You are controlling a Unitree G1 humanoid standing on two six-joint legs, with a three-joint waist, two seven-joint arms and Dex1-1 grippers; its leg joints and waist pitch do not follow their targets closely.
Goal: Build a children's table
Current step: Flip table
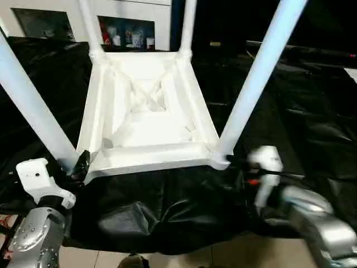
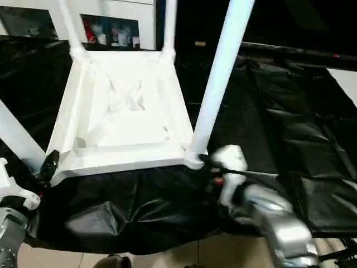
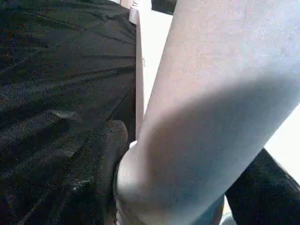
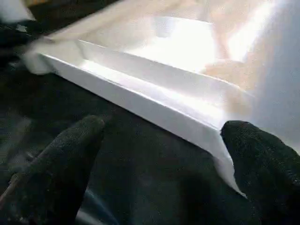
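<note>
The children's table lies upside down on a black sheet, its ribbed X-braced underside facing up. Its legs stand in the corner sockets: near-left leg, near-right leg and two far legs. My left gripper is at the base of the near-left leg, which looms very close in the left wrist view. My right gripper is open beside the near-right corner. Its fingers stand wide apart, with the tabletop's rim just ahead of them and nothing held.
A crinkled black sheet covers the work surface and hangs over its near edge above the floor. A white cabinet with a shelf of small items stands behind the table.
</note>
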